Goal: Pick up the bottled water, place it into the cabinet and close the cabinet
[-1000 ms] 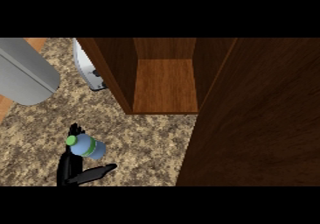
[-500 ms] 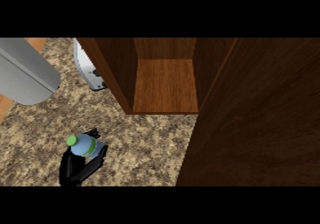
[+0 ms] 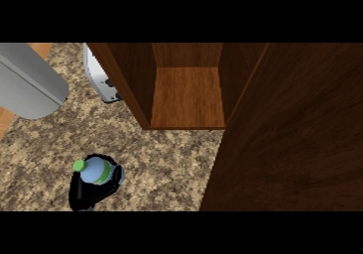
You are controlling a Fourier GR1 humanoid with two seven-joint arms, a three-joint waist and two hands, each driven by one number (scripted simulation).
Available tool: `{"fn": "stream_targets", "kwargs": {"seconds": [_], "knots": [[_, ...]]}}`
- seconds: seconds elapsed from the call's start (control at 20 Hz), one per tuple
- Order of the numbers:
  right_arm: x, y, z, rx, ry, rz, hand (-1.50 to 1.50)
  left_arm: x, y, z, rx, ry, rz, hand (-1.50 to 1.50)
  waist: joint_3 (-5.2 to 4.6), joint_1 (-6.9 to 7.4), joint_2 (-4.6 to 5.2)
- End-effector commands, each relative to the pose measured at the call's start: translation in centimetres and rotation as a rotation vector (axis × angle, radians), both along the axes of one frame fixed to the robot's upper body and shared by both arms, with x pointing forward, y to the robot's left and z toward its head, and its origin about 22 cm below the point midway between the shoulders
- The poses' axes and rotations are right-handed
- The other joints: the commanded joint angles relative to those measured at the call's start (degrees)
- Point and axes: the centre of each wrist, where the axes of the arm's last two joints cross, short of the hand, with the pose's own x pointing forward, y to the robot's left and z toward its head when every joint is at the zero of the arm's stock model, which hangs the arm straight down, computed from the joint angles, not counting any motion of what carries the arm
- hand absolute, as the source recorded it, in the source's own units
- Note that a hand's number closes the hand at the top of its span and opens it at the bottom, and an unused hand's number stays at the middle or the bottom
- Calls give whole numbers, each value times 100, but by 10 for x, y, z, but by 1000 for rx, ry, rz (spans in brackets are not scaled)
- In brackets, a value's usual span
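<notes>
The bottled water (image 3: pixel 96 170), pale blue with a green cap, stands on the speckled counter at the lower left of the head view. My left hand (image 3: pixel 85 193) comes up from the lower edge and is curled round the bottle, hiding its lower part. The wooden cabinet (image 3: pixel 187 96) lies up and to the right of the bottle, with its inside bare. Its dark door (image 3: pixel 301 139) is swung wide open and fills the right side. My right hand does not show.
A big grey rounded object stands in the upper left corner. A white and grey object (image 3: pixel 101 82) sits against the cabinet's left wall. Speckled counter (image 3: pixel 170 158) lies between the bottle and the cabinet's front edge.
The hand's fingers and thumb, spread beside the bottle a second ago, have curled round it. The bottle has hardly shifted.
</notes>
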Motion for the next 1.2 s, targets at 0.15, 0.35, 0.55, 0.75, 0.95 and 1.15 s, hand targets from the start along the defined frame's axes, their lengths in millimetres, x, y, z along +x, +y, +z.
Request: {"fn": "stream_targets", "kwargs": {"seconds": [0.15, 0.35, 0.55, 0.75, 0.95, 1.15], "knots": [[-8, -12, 12, -16, -74, -29, -150, -5, -5, -6, -60, -15, -147, 150, 3, 7, 6], [-24, -6, 19, 3, -58, -28, -150, -2, -24, -2, -56, -46, -108, 150, 0, -1, -8], [-19, -12, 19, -6, -67, -14, -150, 26, -1, 15, -41, -94, -111, 150, 2, 0, 4], [-15, -12, 7, -28, -59, -30, -150, 23, -28, 41, -31, -72, -180, 150, 8, 22, -5], [-10, -9, 20, -4, -74, -36, -150, 30, -26, 72, -118, -54, -217, 150, 4, 63, -12], [-21, 3, 14, 2, -87, -25, -150, 34, -47, 67, -129, -48, -235, 150, -3, 1, -6]]}}
